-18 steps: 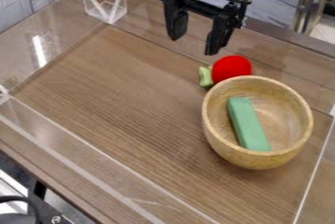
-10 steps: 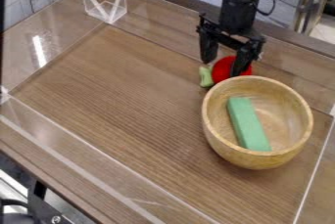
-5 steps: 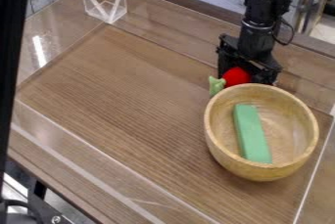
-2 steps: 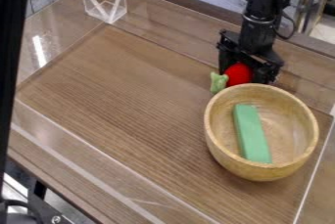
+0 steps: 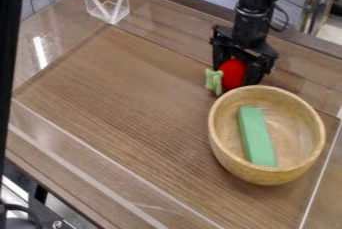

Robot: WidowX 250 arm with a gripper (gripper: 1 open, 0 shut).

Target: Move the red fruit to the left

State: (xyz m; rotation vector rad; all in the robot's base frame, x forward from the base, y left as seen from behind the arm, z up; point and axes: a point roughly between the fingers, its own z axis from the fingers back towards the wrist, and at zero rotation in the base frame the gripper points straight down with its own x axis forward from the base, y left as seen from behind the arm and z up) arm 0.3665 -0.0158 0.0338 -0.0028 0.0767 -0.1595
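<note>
Just now, compared with a moment ago, my end effector (image 5: pixel 243 61) has shifted a little toward the left of the frame, and the red fruit (image 5: pixel 234 75) has gone the same way with its pale green stem (image 5: pixel 214 81). Both had been crowded closer to the wooden bowl (image 5: pixel 311 151); now the fruit lies just beyond the bowl's upper left edge, right of centre in the upper half of the frame. The bowl, with the green block (image 5: pixel 257 137) inside, has kept its place over that same short stretch.

My jaws are closed on the red fruit, so I have it gripped between my fingers. They are low over the fruit and partly hide it; the matching shift makes me think I drew it along.

For the task, that is a small gain in what I take to be the right direction, but only a start. I judge that I should either lift the fruit in this grip, or keep moving it along the table (image 5: pixel 120 93) toward the left. Moving carelessly could work it loose, and swinging back right could jam it against the bowl.
</note>
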